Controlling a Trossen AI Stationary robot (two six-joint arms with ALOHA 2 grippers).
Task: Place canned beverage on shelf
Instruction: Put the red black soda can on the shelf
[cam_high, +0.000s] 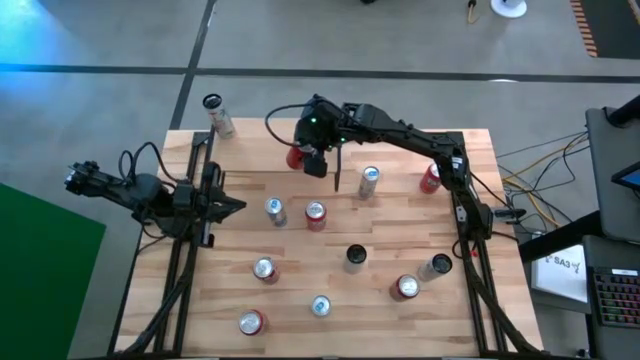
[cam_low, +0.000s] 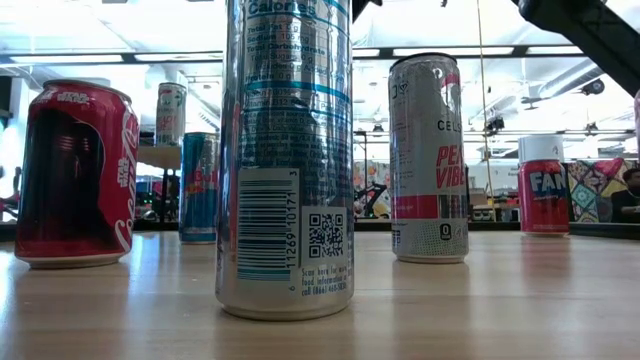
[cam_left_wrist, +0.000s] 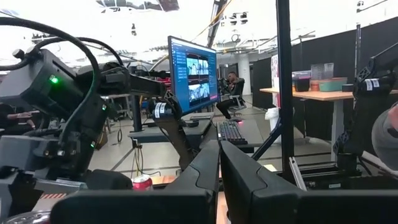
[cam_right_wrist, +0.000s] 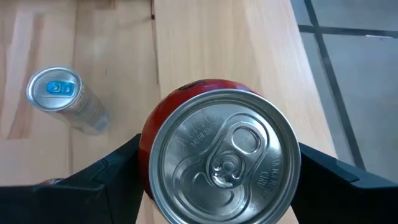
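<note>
Right claw (cam_right_wrist: 221, 180) clamped on a red can (cam_right_wrist: 221, 158), lifted over the worktop's (cam_high: 400, 250) far edge — not yet shelved; left claw (cam_left_wrist: 219, 180) together, waiting aside.

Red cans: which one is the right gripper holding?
The red can between the right gripper's fingers near the table's far edge; the other red cans, such as the mid-table one, stand untouched.

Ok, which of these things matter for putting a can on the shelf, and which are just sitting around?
In the job: red can, held by the right gripper; shelf, with a tall can on it.
Lying about: silver can, black can and the other loose cans; left gripper, waiting at the table's left.
</note>
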